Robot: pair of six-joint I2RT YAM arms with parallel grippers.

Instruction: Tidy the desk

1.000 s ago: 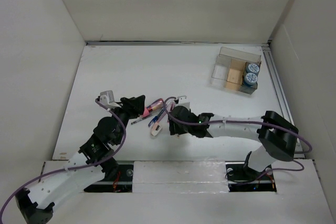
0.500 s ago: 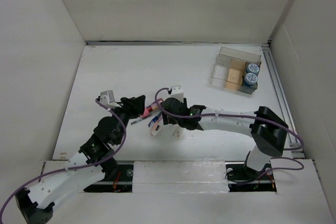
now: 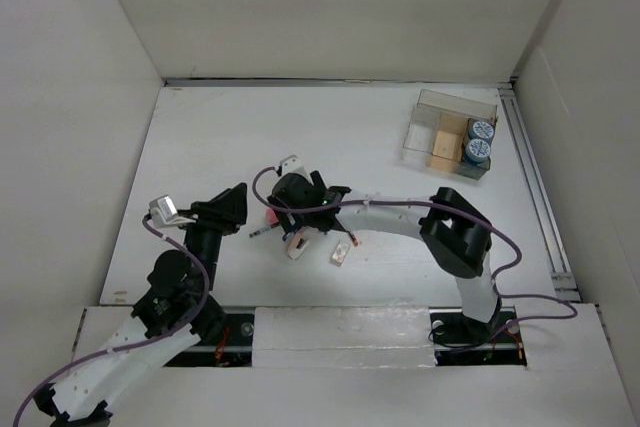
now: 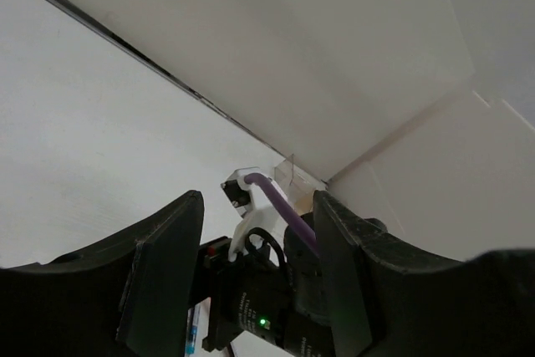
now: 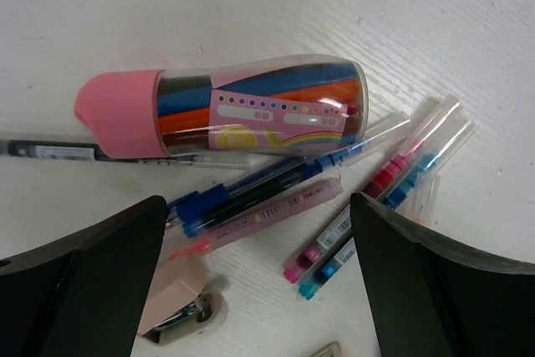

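On the white desk (image 3: 250, 137) lies a heap of stationery (image 3: 287, 235). The right wrist view shows it close up: a clear marker tube with a pink cap (image 5: 226, 114), a black pen (image 5: 50, 152), blue pens (image 5: 251, 186), a pink lead case (image 5: 276, 213), pink and blue refill tubes (image 5: 376, 198) and a pink stapler (image 5: 171, 311). My right gripper (image 5: 257, 202) (image 3: 292, 222) hovers open just above the heap, holding nothing. My left gripper (image 3: 238, 195) (image 4: 257, 198) stands left of the heap, its jaws apart with nothing between them, facing the right wrist.
A clear compartmented tray (image 3: 432, 107) stands at the back right with wooden blocks (image 3: 443, 144) and two blue-topped jars (image 3: 479, 141) in it. A small white item (image 3: 340, 253) lies right of the heap. White walls enclose the desk.
The right gripper has swung left over the heap and opened wider. The left arm has pulled back to the lower left, away from the pink-capped tube.
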